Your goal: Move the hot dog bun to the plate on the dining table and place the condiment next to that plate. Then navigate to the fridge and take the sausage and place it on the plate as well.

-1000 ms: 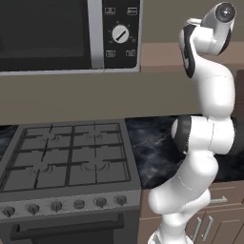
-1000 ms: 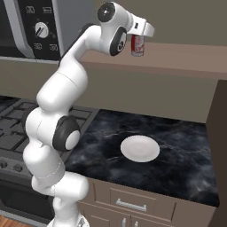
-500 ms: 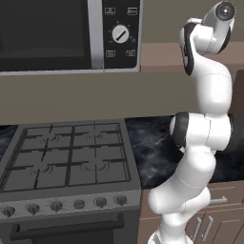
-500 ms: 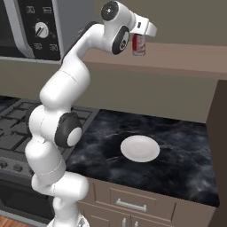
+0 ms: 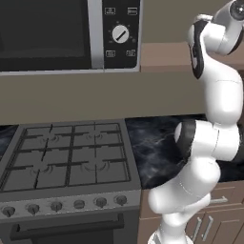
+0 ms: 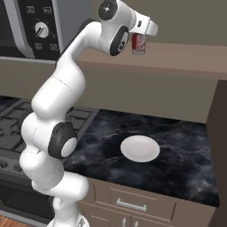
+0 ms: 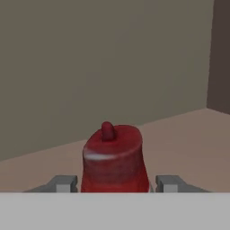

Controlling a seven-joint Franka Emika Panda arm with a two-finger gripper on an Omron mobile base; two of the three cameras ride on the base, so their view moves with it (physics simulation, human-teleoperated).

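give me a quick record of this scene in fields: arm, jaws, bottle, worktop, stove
arm: reaching high to the shelf above the worktop
gripper: jaws closed in on the bottle, one at each side
bottle: red, upright, at the shelf, between the jaws
shelf: tan ledge along the wall
worktop: black marbled, holds a small white plate
stove: left of the worktop, burners bare
microwave: above the stove, door shut

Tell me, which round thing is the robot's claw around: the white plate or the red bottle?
The condiment, upright on the high wooden shelf, sits between the gripper fingers. The white plate lies far below on the counter.
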